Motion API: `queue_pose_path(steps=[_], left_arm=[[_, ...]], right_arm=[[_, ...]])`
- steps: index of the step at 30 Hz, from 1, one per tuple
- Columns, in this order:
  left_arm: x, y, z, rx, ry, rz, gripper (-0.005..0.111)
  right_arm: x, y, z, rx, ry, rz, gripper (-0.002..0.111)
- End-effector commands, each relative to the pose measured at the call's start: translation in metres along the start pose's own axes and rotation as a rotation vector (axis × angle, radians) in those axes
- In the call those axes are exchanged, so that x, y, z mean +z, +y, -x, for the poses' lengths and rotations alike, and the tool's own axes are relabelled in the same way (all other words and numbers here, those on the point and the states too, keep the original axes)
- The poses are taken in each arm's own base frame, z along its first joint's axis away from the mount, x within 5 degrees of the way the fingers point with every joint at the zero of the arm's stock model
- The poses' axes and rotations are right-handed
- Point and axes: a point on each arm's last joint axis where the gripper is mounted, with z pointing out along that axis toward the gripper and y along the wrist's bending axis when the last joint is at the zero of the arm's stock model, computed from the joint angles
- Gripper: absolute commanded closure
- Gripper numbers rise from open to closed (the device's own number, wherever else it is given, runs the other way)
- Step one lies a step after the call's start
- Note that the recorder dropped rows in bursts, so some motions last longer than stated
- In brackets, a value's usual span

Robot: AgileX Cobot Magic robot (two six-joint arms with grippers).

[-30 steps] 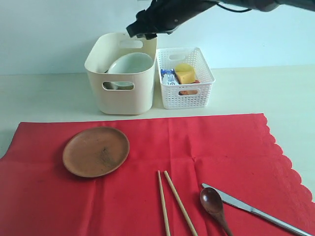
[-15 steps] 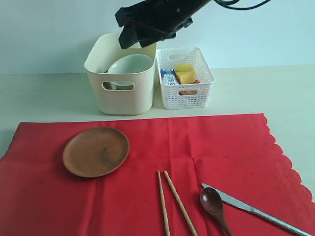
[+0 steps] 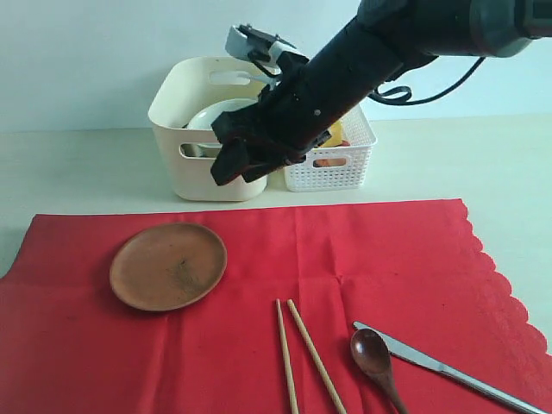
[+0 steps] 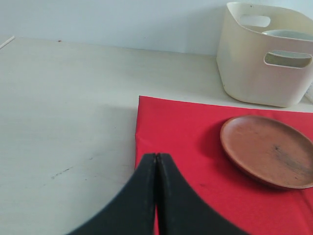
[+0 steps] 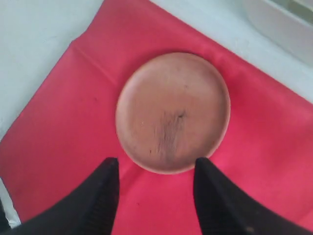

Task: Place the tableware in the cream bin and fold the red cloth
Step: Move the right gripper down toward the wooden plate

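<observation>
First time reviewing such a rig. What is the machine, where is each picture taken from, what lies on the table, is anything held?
It is a robot with two arms, each ending in a two-finger gripper. One camera watches from outside; the other two sit on the wrists. On the table lies a red cloth bearing a wooden plate, chopsticks, spoon and knife. Behind stand a cream bin holding a bowl and a white basket. The right gripper hovers open above the plate; the left gripper is shut, empty.
</observation>
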Motion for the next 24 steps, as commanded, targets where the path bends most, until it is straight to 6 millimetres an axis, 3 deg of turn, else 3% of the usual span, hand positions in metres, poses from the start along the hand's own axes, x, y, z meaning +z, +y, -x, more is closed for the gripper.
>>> queue_pose_path(steps=[1,11,24], left_arm=[[0.000,0.000,0.000,0.001,-0.013,0.000,0.107],[0.000,0.000,0.000,0.001,-0.013,0.000,0.107],[0.000,0.000,0.000,0.001,-0.013,0.000,0.107]], right_arm=[[0.010,-0.011,-0.012,-0.001,0.066,-0.023,0.062],[0.054,-0.044,-0.025,0.063,0.114,-0.062,0.062],[0.079,-0.058,-0.033,0.136,0.118,-0.024,0.062]])
